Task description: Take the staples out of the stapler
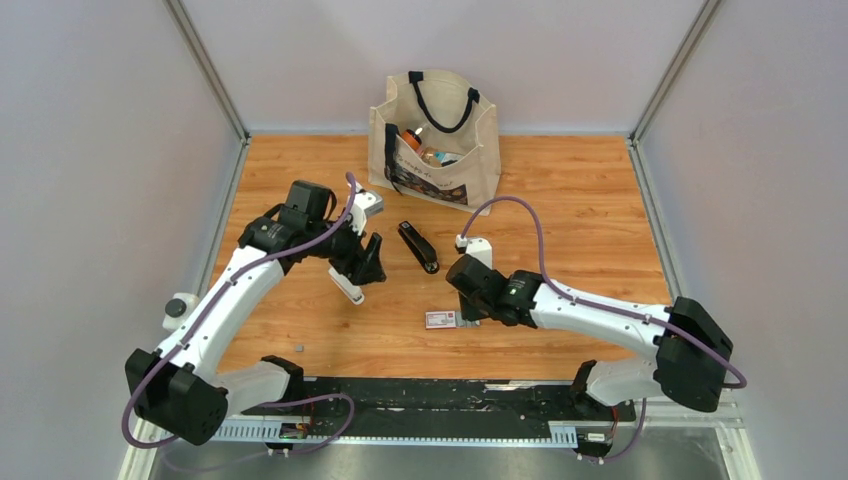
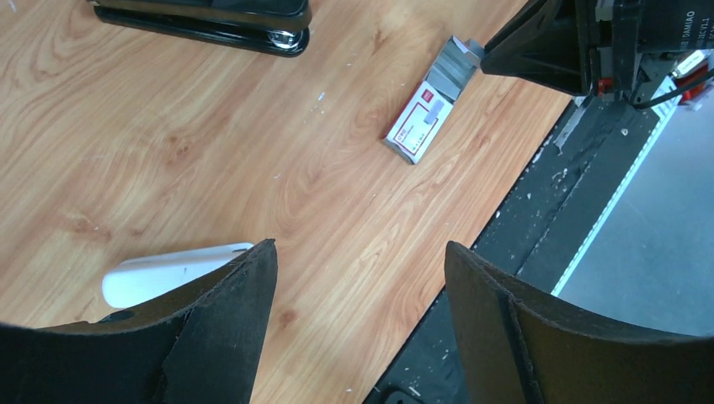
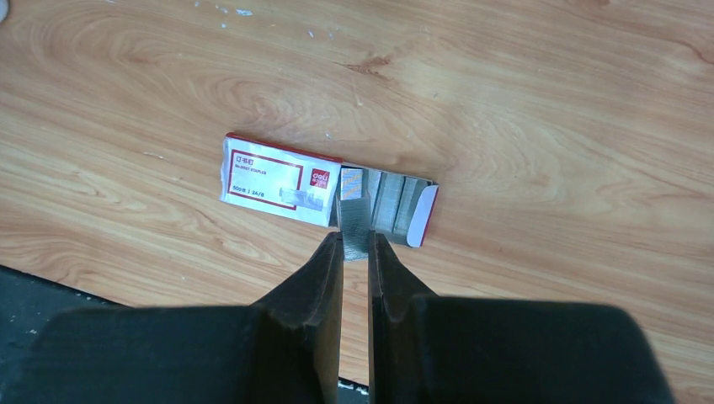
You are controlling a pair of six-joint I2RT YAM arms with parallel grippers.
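With right hand (image 3: pixel 355 246) pinched narrow on the staples (image 3: pixel 355 220), line up flat over the open box (image 3: pixel 265 177), then let go gently; left hand (image 2: pixel 360 257) wide, empty, fine parked.

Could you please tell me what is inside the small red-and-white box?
The box has its end flap open, showing grey staple strips lying side by side; the right gripper pinches one. Anything deeper under the printed top is covered.
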